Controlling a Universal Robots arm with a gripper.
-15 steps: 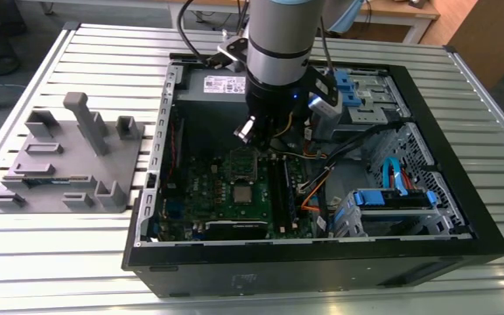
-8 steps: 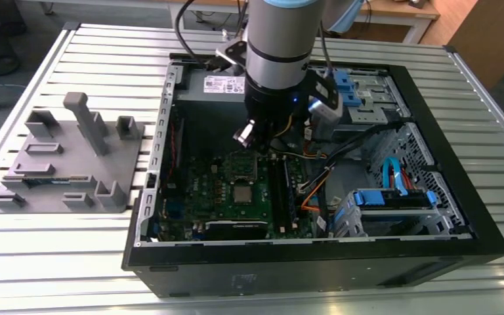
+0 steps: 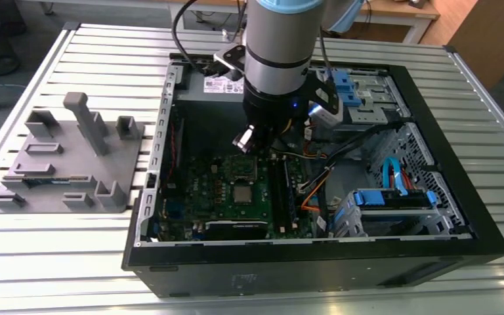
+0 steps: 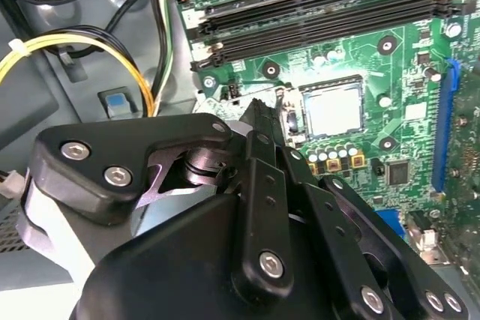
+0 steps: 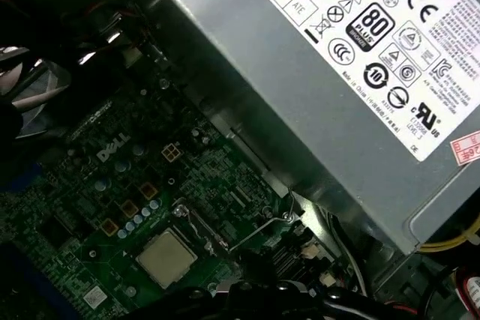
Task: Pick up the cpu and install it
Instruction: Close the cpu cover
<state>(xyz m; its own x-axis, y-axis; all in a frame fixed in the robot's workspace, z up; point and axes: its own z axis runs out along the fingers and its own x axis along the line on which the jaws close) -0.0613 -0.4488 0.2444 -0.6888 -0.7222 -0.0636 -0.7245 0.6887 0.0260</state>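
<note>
claw (image 3: 250,141) hangs above the motherboard (image 3: 201,190) inside the open computer case (image 3: 322,262) — shut, pinching nothing. cpu (image 3: 244,193) sits flat in its socket, silver top up, just below the claw. judgement: keep any motion vertical — avoid nudging the chip.

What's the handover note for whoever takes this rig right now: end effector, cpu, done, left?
End effector: inside the open PC case, above the motherboard, close to the socket. Its fingers are shut; nothing shows held in it.
cpu: lies flat and square in the motherboard socket in the exterior view; both wrist views show it there too.
Power supply: mounted beside the board, apart from the cpu.
Done: cpu appears picked and placed in the socket.
Left: socket latching cannot be confirmed from these views; check it, with the arm still inside the case.
</note>
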